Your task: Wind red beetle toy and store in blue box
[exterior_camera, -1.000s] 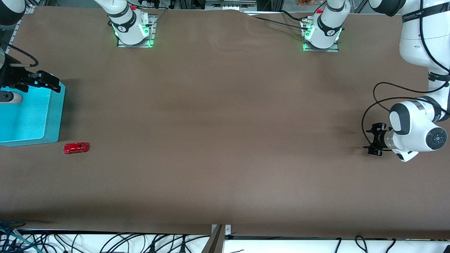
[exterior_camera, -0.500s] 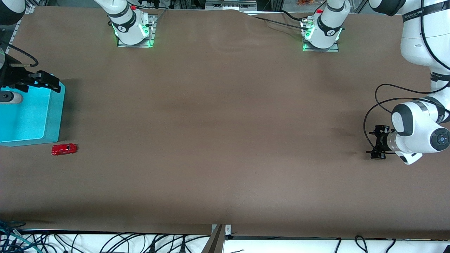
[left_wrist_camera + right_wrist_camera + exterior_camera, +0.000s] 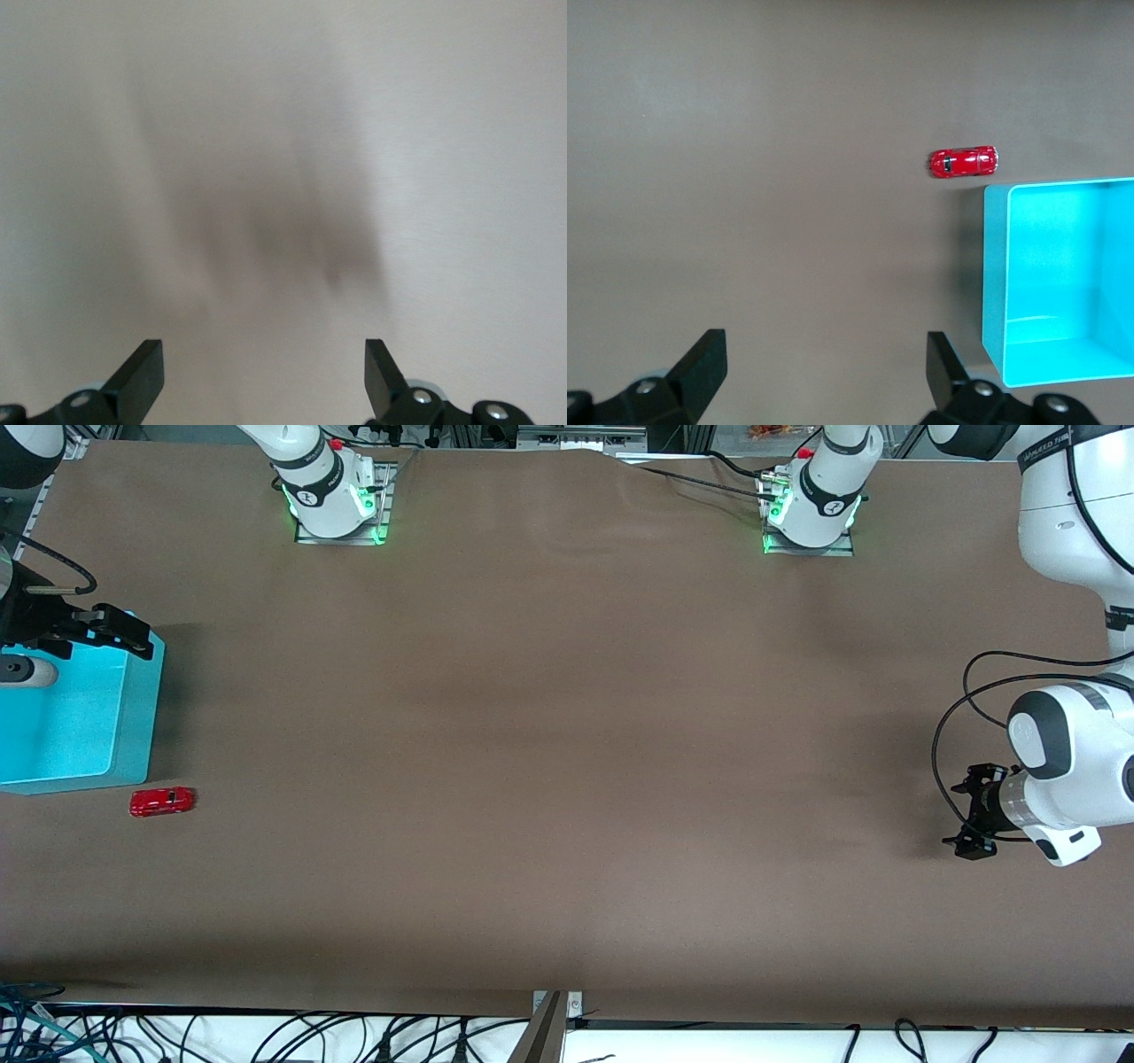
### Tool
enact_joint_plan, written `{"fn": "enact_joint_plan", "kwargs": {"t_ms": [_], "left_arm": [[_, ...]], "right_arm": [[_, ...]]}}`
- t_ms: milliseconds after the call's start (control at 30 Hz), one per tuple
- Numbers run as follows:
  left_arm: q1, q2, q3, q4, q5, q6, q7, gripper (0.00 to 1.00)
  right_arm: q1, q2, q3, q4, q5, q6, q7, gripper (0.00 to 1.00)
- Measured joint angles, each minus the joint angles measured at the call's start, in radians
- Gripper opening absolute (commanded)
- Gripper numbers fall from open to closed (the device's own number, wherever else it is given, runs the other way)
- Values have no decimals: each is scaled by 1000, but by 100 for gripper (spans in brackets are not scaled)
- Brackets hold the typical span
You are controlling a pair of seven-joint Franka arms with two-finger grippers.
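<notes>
Front view: the red beetle toy [image 3: 161, 802] rests on the table [image 3: 549, 779], just beside the near corner of the blue box [image 3: 133, 717], at the right arm's end of the table.
Change noted: within the last second the toy rolled toward the right arm's end of the table, then halted; its position is unchanged over the last half second.
Meaning for the task: judged, the winding and run are finished; the toy sits outside the box, so storage is not yet done.
Blue box: standing at the table edge, no toy inside in the right wrist view [image 3: 1063, 274].
Right gripper [image 3: 824, 363]: above the table next to the box, fingers spread apart, holding nothing; toy [image 3: 963, 161] in its camera's sight.
Left gripper [image 3: 973, 824]: over bare table at the left arm's end, fingers apart and empty [image 3: 264, 367]; it has drawn back toward the table's edge and is still moving away.
Next step, judged: the right arm is the one placed to pick up the toy.
</notes>
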Motion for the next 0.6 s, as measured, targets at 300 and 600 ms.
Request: {"fn": "enact_joint_plan", "kwargs": {"t_ms": [300,600], "left_arm": [[-10,-54,-3,64,21,-83,230,100],[-19,-74,-16,237,58,-278,411,100]], "right_arm": [[-1,1,0,0,0,3,0,100],[-1,2,0,0,0,5,1,100]]}}
